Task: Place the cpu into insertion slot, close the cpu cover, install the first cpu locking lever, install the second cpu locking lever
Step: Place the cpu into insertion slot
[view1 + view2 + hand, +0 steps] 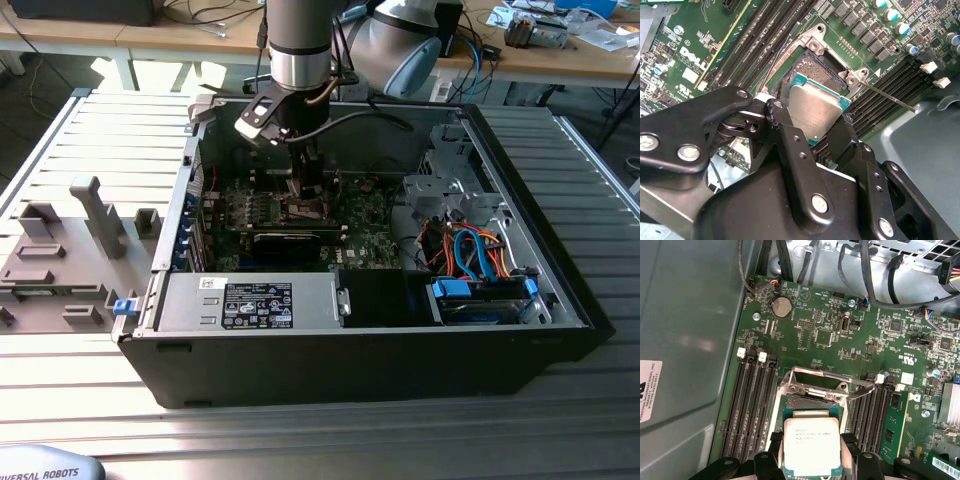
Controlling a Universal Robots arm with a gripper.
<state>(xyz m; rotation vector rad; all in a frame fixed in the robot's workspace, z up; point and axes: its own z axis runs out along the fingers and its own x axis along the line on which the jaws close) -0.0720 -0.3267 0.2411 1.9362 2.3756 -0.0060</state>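
"How far along is it?"

"Hardly started. In the exterior view the grey robot arm (pixel 300 40) reaches straight down into the open black computer case (pixel 350 370) on the slatted metal table (pixel 80 400). Its gripper (pixel 305 195) is low over the green motherboard (pixel 370 235)."

"And the chip?"

"In the second wrist view the black fingers (pixel 790 140) pinch the small square silver-topped cpu (pixel 815 112) by its edges, just over the dark square insertion slot (pixel 812 70). Not seated, I'd say."

"The cover?"

"In the first wrist view the thin silvery cpu cover (pixel 832 376) stands hinged up behind the slot. A wire locking lever (pixel 860 392) sits unlatched beside it. All four steps look undone."
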